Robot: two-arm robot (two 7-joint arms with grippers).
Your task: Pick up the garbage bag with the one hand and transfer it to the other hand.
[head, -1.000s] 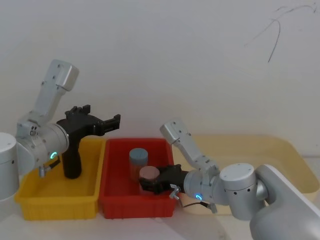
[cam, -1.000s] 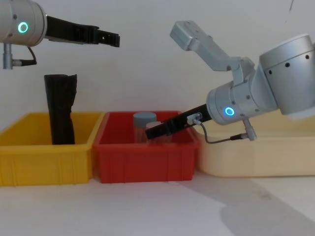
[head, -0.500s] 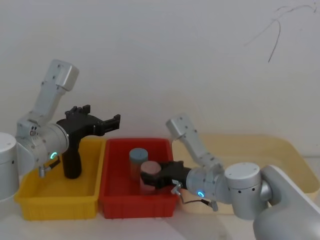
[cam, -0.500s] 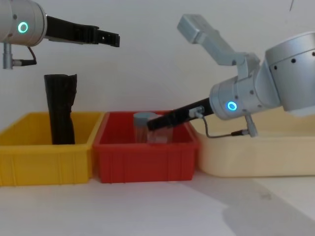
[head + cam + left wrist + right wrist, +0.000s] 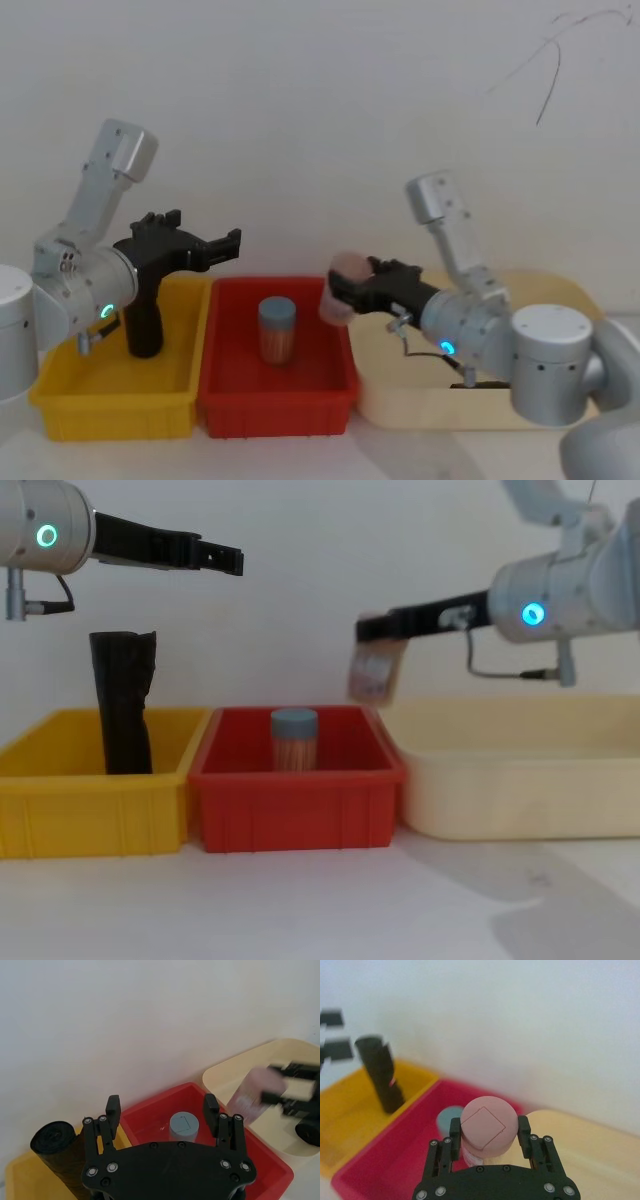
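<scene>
Far left, a yellow bin (image 5: 60,395) on the table (image 5: 300,900), with the garbage bag (image 5: 143,320) standing upright inside, a black roll leaning slightly, touched by no gripper. Above and just right of it, the left gripper (image 5: 232,243) of the green-ringed arm, hanging in the air over the seam between yellow bin and red bin (image 5: 225,400), jaws spread wide and holding nothing. Seen from the left wrist, the same gripper (image 5: 162,1110) with the bag's rolled top (image 5: 52,1137) off to one side of it. In the red bin, near the middle, a grey-capped jar (image 5: 277,328) standing upright, tan contents visible through its wall. Further right, raised above the red bin's right rim, a pink-capped jar (image 5: 343,285) tilted on its side, clamped between the jaws of the right gripper (image 5: 350,290) of the blue-ringed arm. From the right wrist, jaws closed snugly on both sides of the pink cap (image 5: 486,1127). Far right, a cream tray (image 5: 520,790) beside the red bin, under the right arm.
</scene>
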